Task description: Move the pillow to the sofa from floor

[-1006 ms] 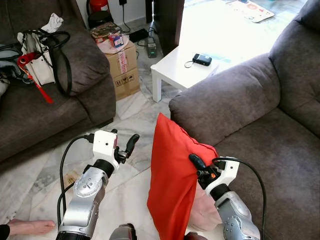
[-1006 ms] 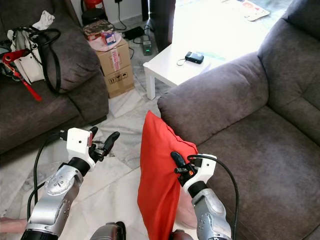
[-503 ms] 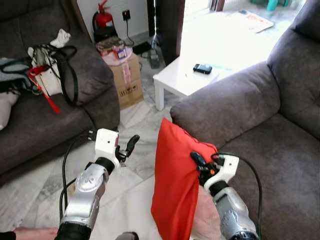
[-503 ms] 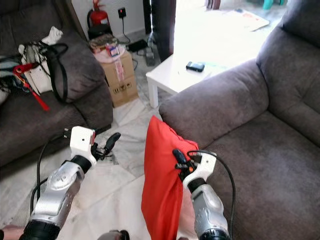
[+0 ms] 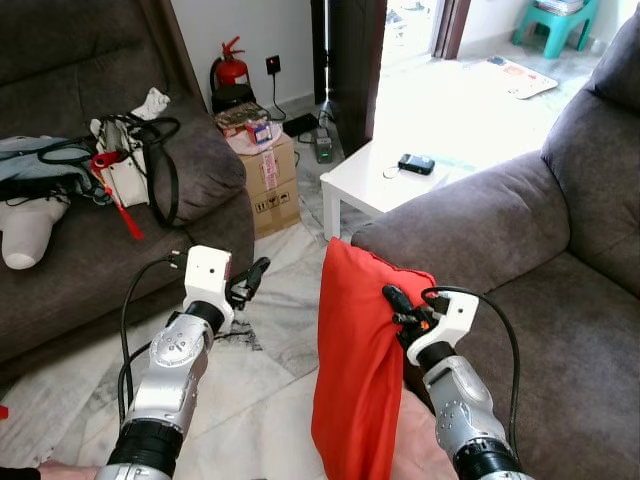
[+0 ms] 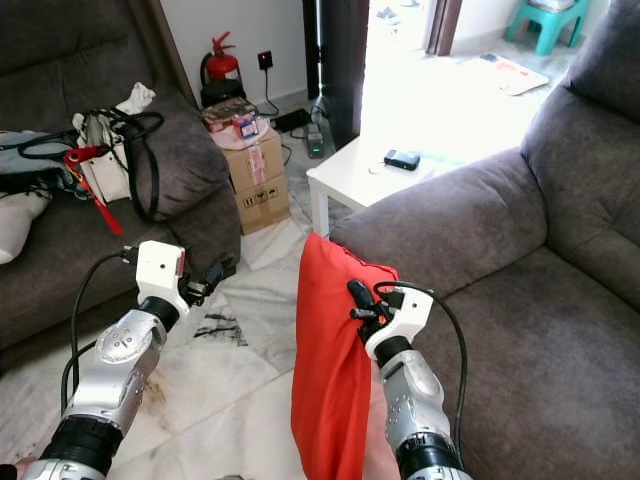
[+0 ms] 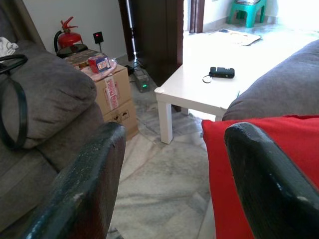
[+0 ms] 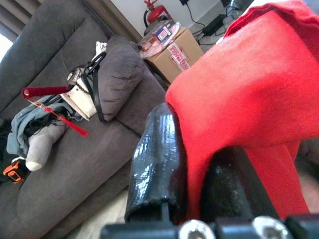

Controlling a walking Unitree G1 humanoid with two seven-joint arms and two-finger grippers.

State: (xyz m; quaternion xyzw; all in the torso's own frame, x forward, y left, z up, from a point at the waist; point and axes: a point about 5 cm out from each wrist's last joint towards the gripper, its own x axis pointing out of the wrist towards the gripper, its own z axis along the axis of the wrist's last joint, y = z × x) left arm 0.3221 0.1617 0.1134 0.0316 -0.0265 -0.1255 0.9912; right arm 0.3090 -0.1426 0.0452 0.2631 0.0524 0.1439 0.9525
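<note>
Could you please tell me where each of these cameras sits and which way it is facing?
Left and right eye views: on the head, looking forward and down at both arms, the red pillow and grey sofa.
Left wrist view: along the open left tool toward the white table.
Right wrist view: along the right tool, pinching the pillow.
Shared: pillow, cardboard box.

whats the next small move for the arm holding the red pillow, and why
Probably swing the right tool to the robot's right, over the grey fabric sofa seat. It is shut on the red fabric pillow, which hangs lifted beside the sofa's armrest, not yet over the cushion. The left tool is open and apart from it.
</note>
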